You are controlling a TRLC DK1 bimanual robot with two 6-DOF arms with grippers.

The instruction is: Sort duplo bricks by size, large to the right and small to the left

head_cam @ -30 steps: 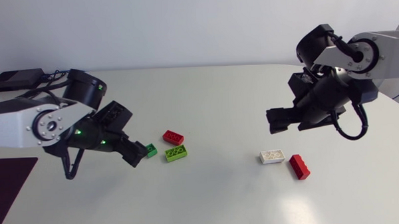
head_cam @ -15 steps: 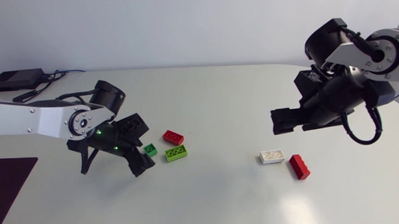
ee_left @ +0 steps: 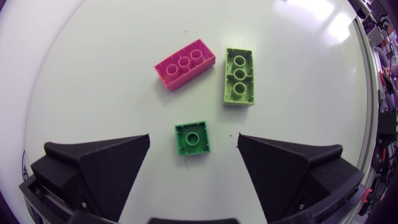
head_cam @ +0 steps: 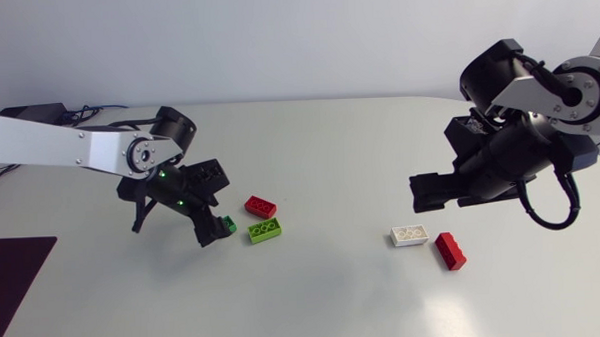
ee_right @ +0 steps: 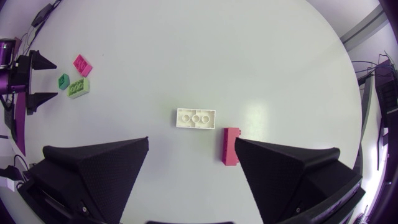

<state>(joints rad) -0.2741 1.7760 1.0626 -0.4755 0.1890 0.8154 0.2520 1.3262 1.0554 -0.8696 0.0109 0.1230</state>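
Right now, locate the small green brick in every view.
Head view: small green brick, left of centre, beside the lime brick.
Left wrist view, between the fingers of the open left end effector.
Right wrist view, far ahead, beside the lime brick.
Shared landmark: the lime brick.

Apart from the work stuff, all I can see on my feed is the pale rounded counter [head_cam: 335, 297], a dark maroon mat [head_cam: 14, 289] lying flat at its near left corner, and a small black box [head_cam: 28, 111] with cables [head_cam: 90, 113] at the far left edge.
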